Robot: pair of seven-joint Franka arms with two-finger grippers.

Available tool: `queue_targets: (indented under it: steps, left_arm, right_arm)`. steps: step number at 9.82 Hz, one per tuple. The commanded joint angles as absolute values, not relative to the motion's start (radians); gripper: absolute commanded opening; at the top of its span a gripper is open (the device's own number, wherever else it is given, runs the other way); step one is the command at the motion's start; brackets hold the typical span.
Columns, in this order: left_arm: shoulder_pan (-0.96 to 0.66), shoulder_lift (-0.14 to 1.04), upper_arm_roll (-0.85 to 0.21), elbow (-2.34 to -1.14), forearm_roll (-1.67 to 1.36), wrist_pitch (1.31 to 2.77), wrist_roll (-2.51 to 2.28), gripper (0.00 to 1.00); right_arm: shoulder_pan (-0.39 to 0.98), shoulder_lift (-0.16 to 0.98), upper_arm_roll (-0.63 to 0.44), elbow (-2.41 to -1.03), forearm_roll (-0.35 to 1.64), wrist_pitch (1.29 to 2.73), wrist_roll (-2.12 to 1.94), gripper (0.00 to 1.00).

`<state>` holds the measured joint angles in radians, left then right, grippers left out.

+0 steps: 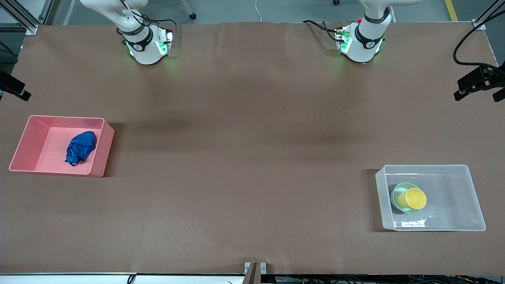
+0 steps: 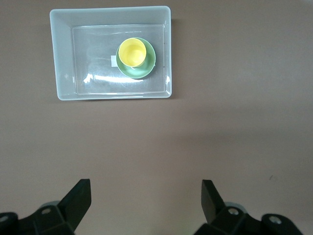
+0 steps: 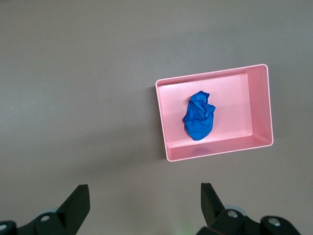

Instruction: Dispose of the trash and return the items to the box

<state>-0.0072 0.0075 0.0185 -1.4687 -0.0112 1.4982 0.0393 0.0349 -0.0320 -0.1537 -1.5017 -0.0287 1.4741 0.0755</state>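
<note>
The brown table carries a pink bin and a clear box.

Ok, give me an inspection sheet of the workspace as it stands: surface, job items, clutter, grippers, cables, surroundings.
Surface: brown table cover, flat, faint creases.
Trash: blue wad lies inside the pink bin, at the right arm's end.
Items: yellow cup sits in the mint-green bowl, both inside the clear box, at the left arm's end.
Clutter: nothing seen loose on the table.
Grippers: left gripper open, empty, over bare table; right gripper open, empty, over bare table. Both arms wait.
Cables: black cable loops at the table's corner by the left gripper.
Surroundings: black grippers above the table's ends.
</note>
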Motion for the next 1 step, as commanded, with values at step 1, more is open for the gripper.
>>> queue_targets:
  steps: [1]
  left_arm:
    - [-0.028, -0.008, 0.025, -1.526, 0.017, 1.519, 0.012, 0.99]
  right_arm:
    - [0.041, -0.028, -0.161, -1.488, -0.02, 1.462, 0.071, 1.0]
